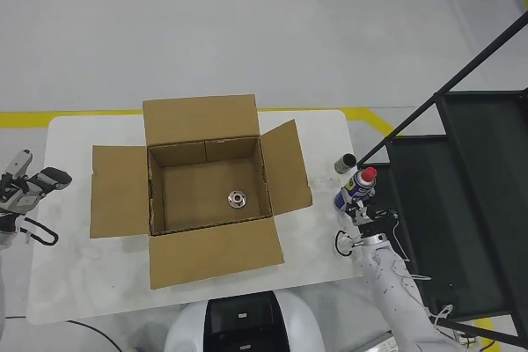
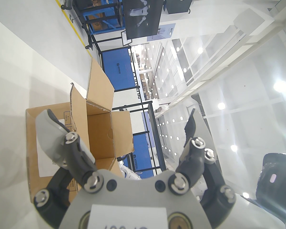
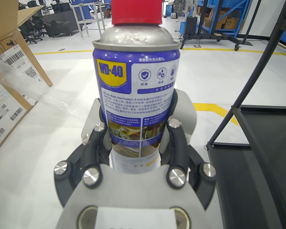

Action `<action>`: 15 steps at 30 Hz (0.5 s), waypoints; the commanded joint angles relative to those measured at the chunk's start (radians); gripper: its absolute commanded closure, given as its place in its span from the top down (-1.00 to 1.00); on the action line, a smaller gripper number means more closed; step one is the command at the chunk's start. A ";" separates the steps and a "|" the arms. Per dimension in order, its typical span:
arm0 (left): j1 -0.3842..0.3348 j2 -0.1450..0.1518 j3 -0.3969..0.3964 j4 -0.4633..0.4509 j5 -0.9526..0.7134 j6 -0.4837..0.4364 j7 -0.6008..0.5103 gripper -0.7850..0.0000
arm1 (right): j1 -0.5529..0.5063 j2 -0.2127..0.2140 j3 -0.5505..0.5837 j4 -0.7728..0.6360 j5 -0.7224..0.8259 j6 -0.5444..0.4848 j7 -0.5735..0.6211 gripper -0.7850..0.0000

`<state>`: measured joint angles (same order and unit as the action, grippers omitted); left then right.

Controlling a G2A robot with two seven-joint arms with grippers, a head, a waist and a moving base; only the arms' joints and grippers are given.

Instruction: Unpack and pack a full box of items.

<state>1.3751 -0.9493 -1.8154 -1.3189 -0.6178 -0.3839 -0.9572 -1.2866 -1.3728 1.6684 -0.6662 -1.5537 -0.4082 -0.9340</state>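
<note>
- The spray can (image 3: pixel 135 72), blue-labelled with a red cap, is clasped upright by the right gripper (image 3: pixel 137 110). Its fingers (image 3: pixel 175 129) are pressed against the can's lower body on both sides.
- In the top view the right gripper (image 1: pixel 355 208) is seen at the right edge of the table (image 1: pixel 70 273), with the spray can (image 1: pixel 359 183) standing up out of its grasp. Whether the can's base rests on the table cannot be told.
- A small grey cylinder (image 1: pixel 344 164) is seen upright just beyond the held can, on the side away from the right gripper's wrist. It is near the can but apart from it.
- The box (image 1: pixel 209 189), of brown cardboard, is set to the left of the right gripper with all four flaps folded outward. Its right flap lies near that gripper without touching it, and its labelled outer wall (image 3: pixel 4 55) is seen close beside the held can.
- A small round metal part (image 1: pixel 236 199) is seen lying on the box floor, well apart from both grippers.
- The left gripper (image 2: pixel 119 120) is held empty, with its fingers (image 2: pixel 50 129) spread wide apart.
- In the top view the left gripper (image 1: pixel 37 173) is placed at the table's left edge, apart from the box's left flap. The open box (image 2: pixel 100 129) lies ahead of its fingertips, to its right.
- A black shelf cart (image 1: pixel 475 202) is stood just to the right of the right gripper.
</note>
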 commanded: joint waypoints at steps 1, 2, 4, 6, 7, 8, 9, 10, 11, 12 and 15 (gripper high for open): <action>0.000 0.000 0.000 0.000 0.000 0.000 0.000 1.00 | 0.012 0.000 -0.010 0.020 -0.004 0.012 -0.012 -1.00; 0.000 0.000 0.000 0.000 0.000 0.000 0.000 1.00 | 0.019 0.000 -0.015 0.029 -0.009 0.022 -0.019 -1.00; 0.000 0.000 0.000 0.000 0.000 0.000 0.000 1.00 | 0.030 -0.001 -0.026 0.050 -0.010 0.033 -0.030 -1.00; 0.000 0.000 0.000 0.000 0.000 0.000 0.000 1.00 | 0.041 0.000 -0.033 0.066 -0.009 0.041 -0.040 -1.00; 0.000 0.000 0.000 0.000 0.000 0.000 0.000 1.00 | 0.044 0.000 -0.036 0.074 -0.008 0.044 -0.045 -1.00; 0.000 0.000 0.000 0.000 0.000 0.000 0.000 1.00 | 0.047 0.001 -0.038 0.081 -0.007 0.045 -0.050 -1.00; 0.000 0.000 0.000 0.000 0.000 0.000 0.000 1.00 | 0.049 0.002 -0.041 0.087 -0.006 0.046 -0.056 -0.36; 0.000 0.000 0.000 0.000 0.000 0.000 0.000 1.00 | 0.049 0.003 -0.043 0.092 -0.006 0.046 -0.061 0.41; 0.000 0.000 0.000 0.000 0.000 0.000 0.000 1.00 | 0.049 0.004 -0.044 0.096 -0.005 0.046 -0.067 1.00; 0.000 0.000 0.000 0.000 0.000 0.000 0.000 1.00 | 0.048 0.005 -0.046 0.099 -0.003 0.046 -0.073 1.00; 0.000 0.000 0.000 0.000 0.000 0.000 0.000 1.00 | 0.044 0.008 -0.051 0.107 -0.001 0.046 -0.086 1.00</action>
<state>1.3751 -0.9493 -1.8154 -1.3189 -0.6178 -0.3839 -0.9572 -1.2420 -1.3654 1.6188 -0.5612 -1.5555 -0.3618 -1.0166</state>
